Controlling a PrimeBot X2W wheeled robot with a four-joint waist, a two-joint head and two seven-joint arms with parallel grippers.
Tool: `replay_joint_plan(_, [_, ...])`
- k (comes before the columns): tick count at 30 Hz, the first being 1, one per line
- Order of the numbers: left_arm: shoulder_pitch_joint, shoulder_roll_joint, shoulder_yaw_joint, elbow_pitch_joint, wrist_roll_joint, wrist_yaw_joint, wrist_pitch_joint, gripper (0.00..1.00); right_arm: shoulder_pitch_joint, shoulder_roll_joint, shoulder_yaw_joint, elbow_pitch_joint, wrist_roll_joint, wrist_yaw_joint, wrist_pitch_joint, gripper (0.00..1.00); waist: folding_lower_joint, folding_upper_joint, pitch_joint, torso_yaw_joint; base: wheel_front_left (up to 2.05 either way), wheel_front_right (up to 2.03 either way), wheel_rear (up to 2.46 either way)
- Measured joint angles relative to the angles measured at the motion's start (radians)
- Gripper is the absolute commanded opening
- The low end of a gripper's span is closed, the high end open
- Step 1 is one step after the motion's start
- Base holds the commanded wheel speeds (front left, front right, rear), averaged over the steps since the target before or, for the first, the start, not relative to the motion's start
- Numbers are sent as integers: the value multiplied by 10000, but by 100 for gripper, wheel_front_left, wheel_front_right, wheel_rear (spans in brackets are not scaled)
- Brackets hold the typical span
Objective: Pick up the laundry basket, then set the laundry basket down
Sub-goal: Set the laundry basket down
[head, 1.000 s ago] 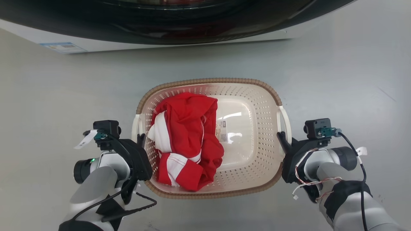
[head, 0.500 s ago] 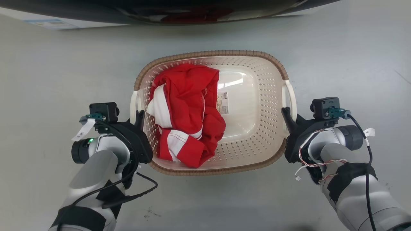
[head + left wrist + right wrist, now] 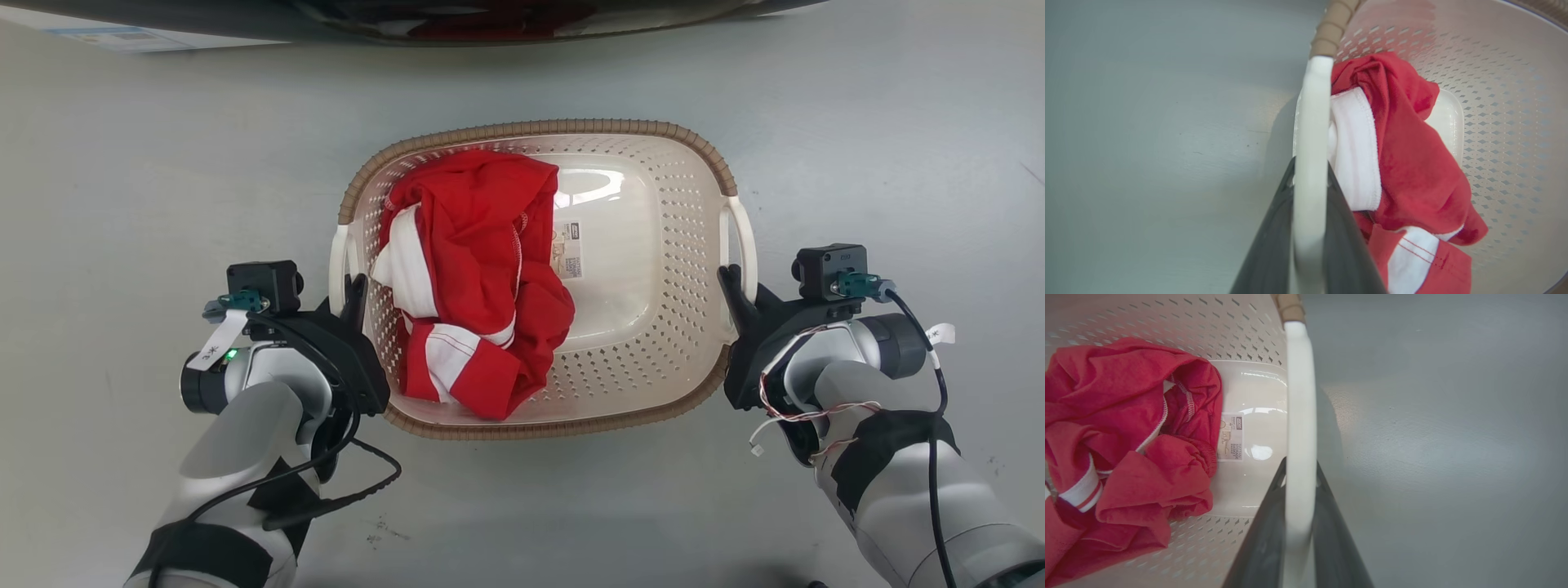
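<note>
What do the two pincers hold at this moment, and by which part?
The laundry basket: the left pincer is shut on its left white handle, the right pincer on its right white handle.

Grey floor (image 3: 122, 204) — dark-fronted appliance (image 3: 522, 12) at far edge.

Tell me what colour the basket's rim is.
Brown, with a woven look: the rim of the cream-white laundry basket. The head view shows it best.

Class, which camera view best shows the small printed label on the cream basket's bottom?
Right wrist view: the small printed label lies close, unobstructed. Head view shows it smaller; left wrist view shows red-and-white cloth there.
</note>
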Motion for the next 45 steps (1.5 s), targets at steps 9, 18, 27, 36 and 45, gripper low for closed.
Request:
replay_joint_plan(9, [-115, 23, -29, 119, 73, -2, -144, 0, 0, 75, 33, 123, 2, 0, -132, 0, 0, 0, 35, -72, 0, 0, 0])
replay_joint_plan(18, [-145, 36, -73, 184, 96, -19, -174, 100, -10, 123, 130, 234, -81, -2, -226, 100, 0, 0, 16, -97, 0, 0, 0])
replay_joint_plan(27, [-199, 188, -100, 290, 75, -75, -176, 100, -51, 6, 259, 293, -207, -15, -359, 100, 0, -1, -131, -95, 0, 0, 0])
replay_joint_plan(36, [8, 190, -357, 397, 77, -75, -199, 100, 0, 33, 201, 307, -230, -33, -606, 100, 0, 0, -621, -132, 0, 0, 0])
replay_joint_plan(45, [376, 188, -479, 410, 341, -75, -458, 100, 629, 8, -31, 322, -100, -169, -750, 100, 0, 0, -1515, -133, 0, 0, 0])
